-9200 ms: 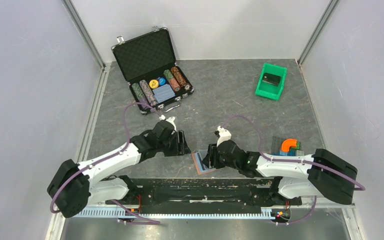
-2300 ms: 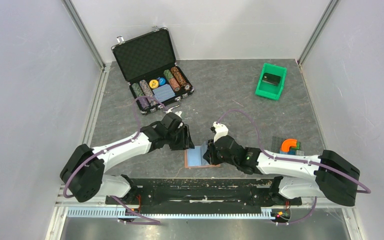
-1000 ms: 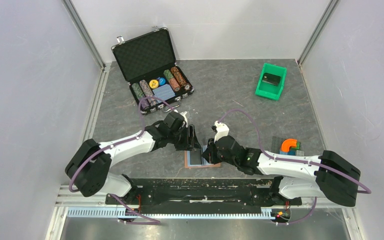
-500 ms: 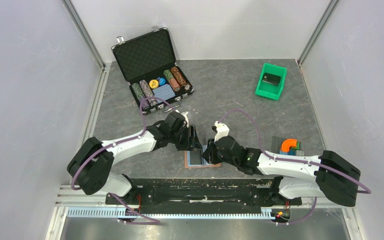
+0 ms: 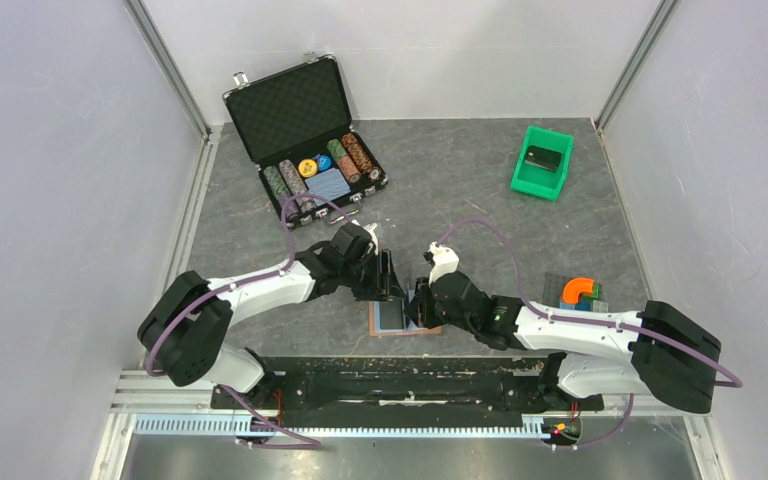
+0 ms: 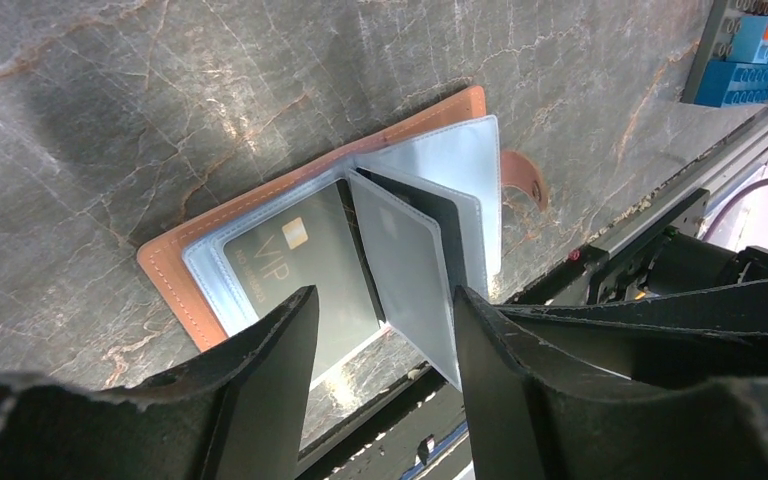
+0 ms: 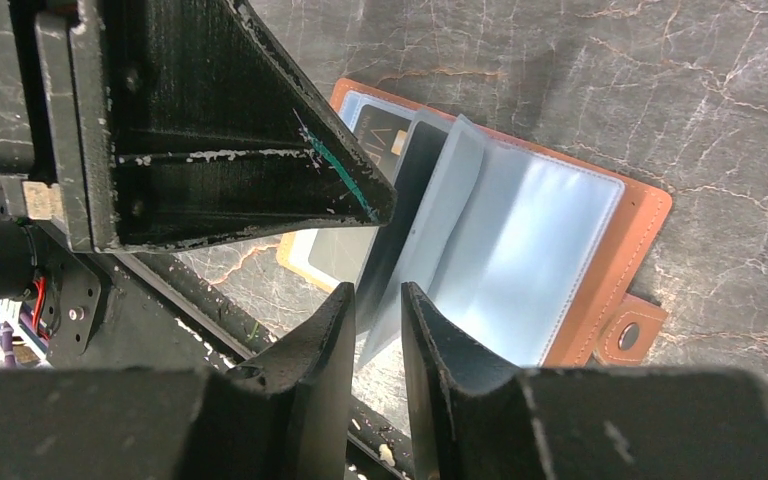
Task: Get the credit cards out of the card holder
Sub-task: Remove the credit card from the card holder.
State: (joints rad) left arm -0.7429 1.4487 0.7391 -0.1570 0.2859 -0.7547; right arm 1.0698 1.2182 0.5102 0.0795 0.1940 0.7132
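1. Holder (image 6: pixel 174 271): flat brown stitched leather, laid open at the table's (image 5: pixel 480 210) near edge, long axis left-right.
2. A grey card (image 6: pixel 305 262) is seen sleeved.
3. Left gripper (image 6: pixel 382 302) is spread above it; right gripper (image 7: pixel 377 292) is slightly open around a clear sleeve (image 7: pixel 438 205).

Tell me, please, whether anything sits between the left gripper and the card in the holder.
Only a clear sleeve covers the card; the open left gripper hangs over it, with an upright plastic page standing just beside.
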